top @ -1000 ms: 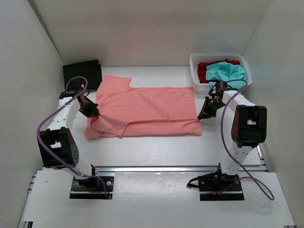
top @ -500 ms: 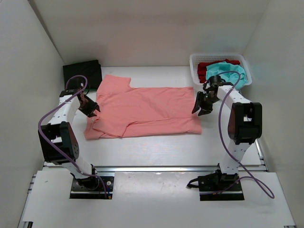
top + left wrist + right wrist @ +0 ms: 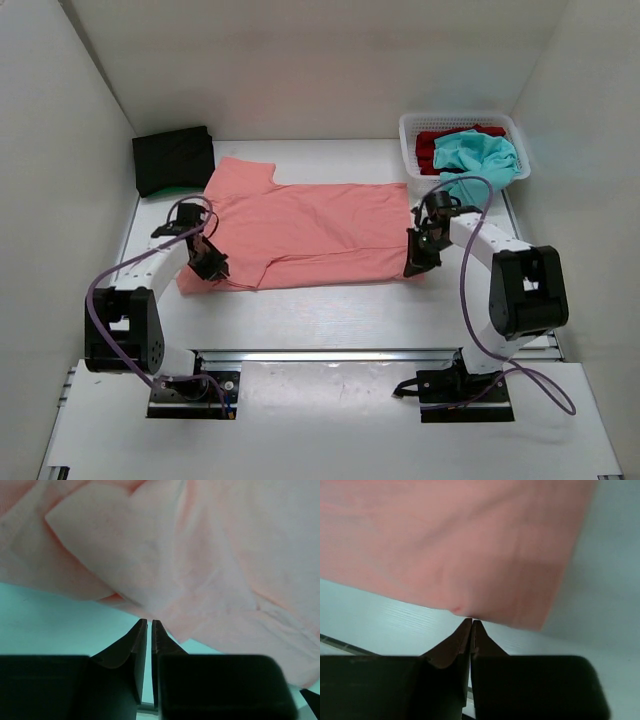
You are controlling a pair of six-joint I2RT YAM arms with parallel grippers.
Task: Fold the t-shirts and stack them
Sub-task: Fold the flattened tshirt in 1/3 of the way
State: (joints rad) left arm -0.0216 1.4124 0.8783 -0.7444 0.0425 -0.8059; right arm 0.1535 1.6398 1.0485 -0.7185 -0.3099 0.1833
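Note:
A salmon-pink t-shirt (image 3: 310,225) lies spread on the white table, its left side bunched into folds. My left gripper (image 3: 216,268) is shut and empty, its tips (image 3: 149,621) just short of the shirt's near edge (image 3: 200,555). My right gripper (image 3: 413,263) is shut at the shirt's near right corner. Its tips (image 3: 471,621) touch the hem (image 3: 460,540) beside a small pucker; I cannot tell whether any cloth is pinched. A folded black t-shirt (image 3: 175,158) lies at the back left with a green edge (image 3: 172,190) under it. Teal (image 3: 478,153) and red (image 3: 432,146) t-shirts lie in the basket.
A white mesh basket (image 3: 411,135) stands at the back right. White walls enclose the table on the left, back and right. A metal rail (image 3: 330,355) runs across the near edge in front of the arm bases.
Both grippers have moved toward me, from the shirt's left and right sides to its near edge. The left sleeve area now lies flatter.

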